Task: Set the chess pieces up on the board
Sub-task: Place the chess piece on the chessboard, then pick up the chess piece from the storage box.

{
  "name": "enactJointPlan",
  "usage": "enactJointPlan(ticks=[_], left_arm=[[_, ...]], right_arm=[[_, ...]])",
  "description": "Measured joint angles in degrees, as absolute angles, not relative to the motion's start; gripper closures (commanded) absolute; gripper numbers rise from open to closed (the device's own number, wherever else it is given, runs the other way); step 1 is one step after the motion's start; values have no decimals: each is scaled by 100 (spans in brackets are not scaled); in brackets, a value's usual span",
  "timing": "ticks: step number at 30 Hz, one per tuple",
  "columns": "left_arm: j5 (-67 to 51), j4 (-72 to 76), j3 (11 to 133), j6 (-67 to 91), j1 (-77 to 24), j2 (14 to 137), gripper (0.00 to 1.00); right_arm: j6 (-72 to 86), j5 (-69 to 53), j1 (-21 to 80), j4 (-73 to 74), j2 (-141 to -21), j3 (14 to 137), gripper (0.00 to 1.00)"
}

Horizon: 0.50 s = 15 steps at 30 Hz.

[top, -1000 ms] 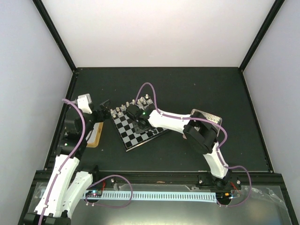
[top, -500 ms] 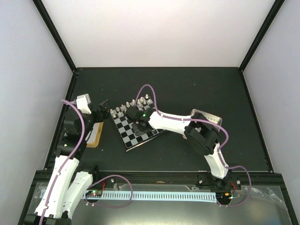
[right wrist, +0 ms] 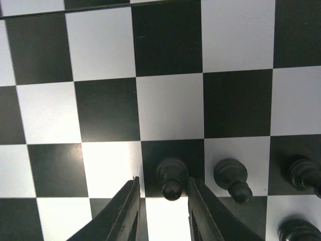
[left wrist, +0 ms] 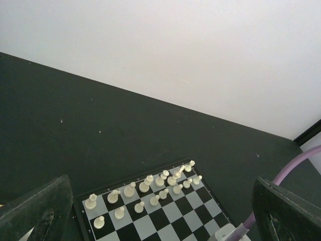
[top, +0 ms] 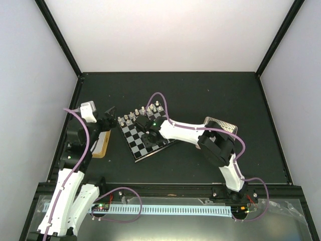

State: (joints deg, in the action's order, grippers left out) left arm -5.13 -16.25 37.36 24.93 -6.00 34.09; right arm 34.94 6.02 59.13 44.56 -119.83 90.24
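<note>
The board (top: 138,146) lies tilted left of centre, with pale chess pieces (top: 134,117) in two rows along its far side. In the left wrist view the same white pieces (left wrist: 149,187) stand on the board (left wrist: 173,217). My right gripper (top: 149,136) is low over the board's middle. In its wrist view the right gripper (right wrist: 164,182) is open around a black pawn (right wrist: 172,179) that stands upright on a black square. Another black pawn (right wrist: 231,176) stands one square to the right. My left gripper (left wrist: 160,201) hangs wide open off the board's left corner, holding nothing.
More black pieces (right wrist: 303,173) stand at the right edge of the right wrist view. A tan-rimmed tray (top: 103,145) lies under the left arm. A silvery tray (top: 224,125) shows behind the right arm's elbow. White walls and dark frame rails edge the black table.
My right gripper has moved toward the near side of the board and come down. Its jaws have parted, leaving the black pawn standing on its square. The left arm has barely moved.
</note>
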Motion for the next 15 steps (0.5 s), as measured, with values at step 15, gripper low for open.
enactJointPlan(ticks=[15], left_arm=[[-875,-1457,3736,2488,-548,3476,1]], right_arm=[[3983,698,4707,3577,-8969,7041,69]])
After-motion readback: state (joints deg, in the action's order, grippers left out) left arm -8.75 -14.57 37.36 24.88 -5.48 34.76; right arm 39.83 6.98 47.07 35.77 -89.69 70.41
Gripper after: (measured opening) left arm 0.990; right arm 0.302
